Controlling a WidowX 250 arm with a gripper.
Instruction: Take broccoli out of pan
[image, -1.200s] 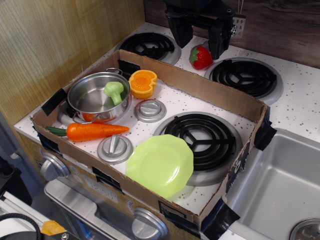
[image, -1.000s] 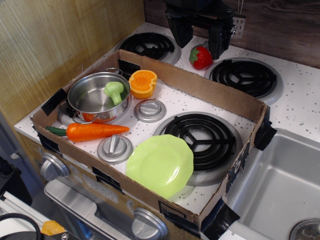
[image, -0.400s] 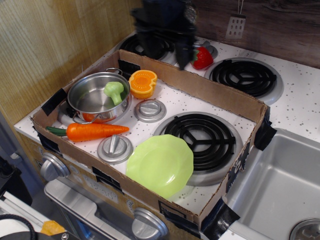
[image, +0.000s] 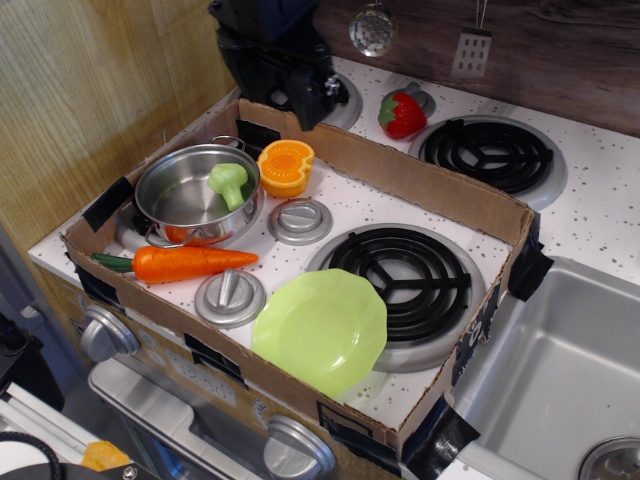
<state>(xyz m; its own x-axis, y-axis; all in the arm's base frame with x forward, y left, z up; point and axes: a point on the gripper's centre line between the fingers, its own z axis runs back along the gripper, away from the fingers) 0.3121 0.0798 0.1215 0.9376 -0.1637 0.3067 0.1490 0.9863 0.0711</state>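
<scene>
The light-green broccoli (image: 228, 183) lies inside the shiny steel pan (image: 178, 203), leaning against its right inner wall. The pan stands at the left end of the cardboard tray (image: 420, 180) on the toy stove. My black gripper (image: 285, 92) hangs above the tray's far-left wall, behind and to the right of the pan and clear of it. Its fingers (image: 328, 98) point down and stand apart with nothing between them.
An orange carrot (image: 190, 263) lies in front of the pan. An orange fruit half (image: 285, 167) sits to the pan's right. Two grey knobs (image: 300, 221) (image: 230, 297), a lime-green plate (image: 320, 330) and a black burner (image: 400, 272) fill the tray. A strawberry (image: 402, 115) lies behind it; a sink (image: 560, 370) is at right.
The gripper has moved left from above the strawberry to above the tray's far-left wall, nearer the pan. The broccoli, pan and other objects have not moved.
</scene>
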